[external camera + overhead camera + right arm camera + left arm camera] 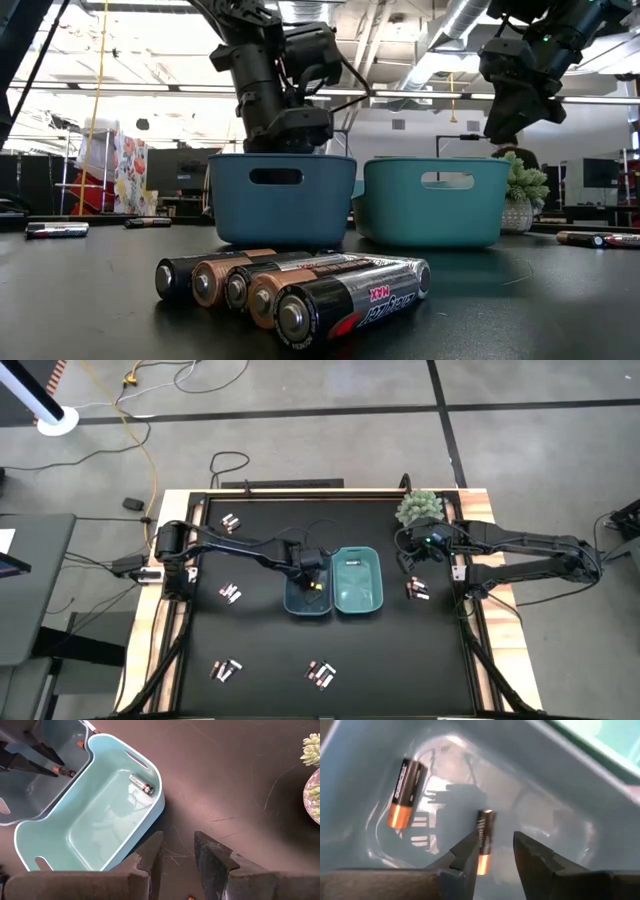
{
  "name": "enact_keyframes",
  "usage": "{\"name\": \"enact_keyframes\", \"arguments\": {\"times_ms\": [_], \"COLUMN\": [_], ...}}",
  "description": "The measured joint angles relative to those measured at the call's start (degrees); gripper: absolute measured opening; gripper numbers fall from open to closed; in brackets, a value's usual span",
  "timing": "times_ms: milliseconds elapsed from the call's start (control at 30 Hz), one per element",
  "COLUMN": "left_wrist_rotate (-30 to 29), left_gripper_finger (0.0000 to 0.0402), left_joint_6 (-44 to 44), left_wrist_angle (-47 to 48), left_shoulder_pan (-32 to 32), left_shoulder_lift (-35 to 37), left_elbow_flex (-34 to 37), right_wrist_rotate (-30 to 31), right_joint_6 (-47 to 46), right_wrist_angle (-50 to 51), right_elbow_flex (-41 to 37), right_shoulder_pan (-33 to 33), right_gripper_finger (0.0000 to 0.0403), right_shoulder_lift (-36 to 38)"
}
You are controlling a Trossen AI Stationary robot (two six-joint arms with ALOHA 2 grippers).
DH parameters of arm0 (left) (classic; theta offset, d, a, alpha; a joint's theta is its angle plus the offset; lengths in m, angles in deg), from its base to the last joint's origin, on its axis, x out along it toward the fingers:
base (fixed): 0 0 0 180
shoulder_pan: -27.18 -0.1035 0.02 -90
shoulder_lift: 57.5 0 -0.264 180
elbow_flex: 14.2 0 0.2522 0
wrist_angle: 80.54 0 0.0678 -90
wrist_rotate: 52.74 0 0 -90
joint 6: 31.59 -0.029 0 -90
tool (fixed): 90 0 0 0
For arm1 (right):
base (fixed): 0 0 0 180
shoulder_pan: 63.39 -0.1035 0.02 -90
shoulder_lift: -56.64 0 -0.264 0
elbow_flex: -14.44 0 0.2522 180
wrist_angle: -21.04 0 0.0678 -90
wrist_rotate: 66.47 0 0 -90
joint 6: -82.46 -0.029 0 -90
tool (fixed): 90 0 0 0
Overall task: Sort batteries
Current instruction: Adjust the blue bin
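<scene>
Black table [260, 660], wooden frame. Two bins at centre: blue bin [300, 603], teal bin [358, 582] touching at its 3 o'clock. Left claw [495, 852] inside blue bin, fingers parted, small battery [484, 840] between them, apparently dropping beside larger battery [404, 792]. Right claw [177, 855] at table's 2 o'clock, parted, empty. Battery clusters [320, 674] scattered around. Risk: battery snagging on finger, bouncing out.
</scene>
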Motion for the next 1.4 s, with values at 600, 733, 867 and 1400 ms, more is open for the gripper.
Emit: {"name": "enact_keyframes", "arguments": {"times_ms": [600, 733, 867, 1400], "left_wrist_rotate": [-2.68, -6.13, -8.88, -0.25], "left_gripper_finger": [0.0140, 0.0140, 0.0139, 0.0139], "left_joint_6": [-6.78, -9.99, -14.21, -33.37], "left_wrist_angle": [13.57, 16.96, 18.71, 19.37], "left_shoulder_pan": [-0.26, -1.12, -2.70, -17.20], "left_shoulder_lift": [0.00, 0.00, 0.02, 0.00], "left_elbow_flex": [-14.41, -18.03, -20.36, -20.46], "right_wrist_rotate": [0.00, 0.00, 0.00, 0.00], "right_joint_6": [0.05, 0.11, 0.00, -4.17], "right_wrist_angle": [0.02, 0.02, 0.02, -0.02], "right_elbow_flex": [0.00, 0.00, 0.00, 0.00], "right_shoulder_pan": [0.00, 0.00, 0.00, 0.13], "right_gripper_finger": [0.0127, 0.0127, 0.0127, 0.0127], "right_shoulder_lift": [0.00, 0.00, 0.00, 0.02]}}
